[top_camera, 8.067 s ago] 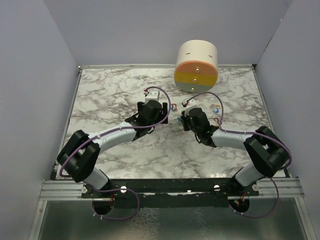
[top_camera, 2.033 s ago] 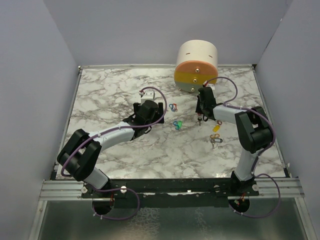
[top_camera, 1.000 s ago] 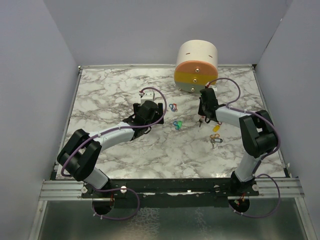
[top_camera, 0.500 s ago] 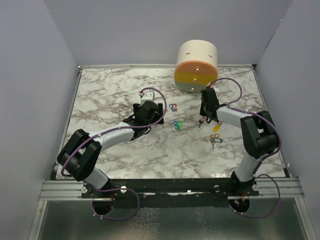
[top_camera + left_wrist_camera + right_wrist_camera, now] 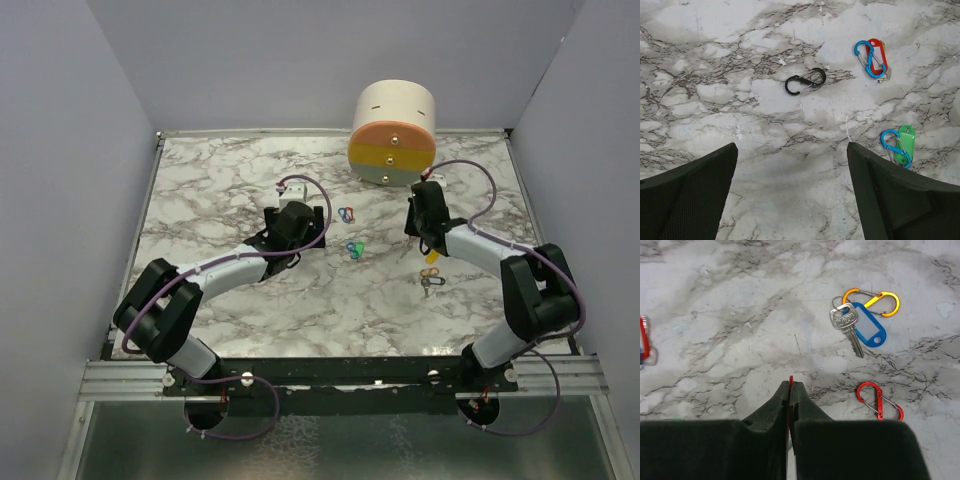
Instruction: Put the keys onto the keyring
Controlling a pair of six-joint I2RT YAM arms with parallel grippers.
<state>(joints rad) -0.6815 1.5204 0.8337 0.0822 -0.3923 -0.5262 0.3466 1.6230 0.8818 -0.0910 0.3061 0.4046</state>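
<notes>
Well inside the table (image 5: 200, 190) edges, left hand (image 5: 791, 160) gapes; right hand (image 5: 792, 391) pinches red sliver (image 5: 790, 382).

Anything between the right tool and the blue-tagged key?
Nothing visible: bare marble between the right tool and the blue-tagged key. Orange clip lies beyond the key, red clip off to one side. The tool is shut on a red sliver.

A key (image 5: 846, 320) lies on the table (image 5: 740, 315), just beside a clip (image 5: 875, 300).
</notes>
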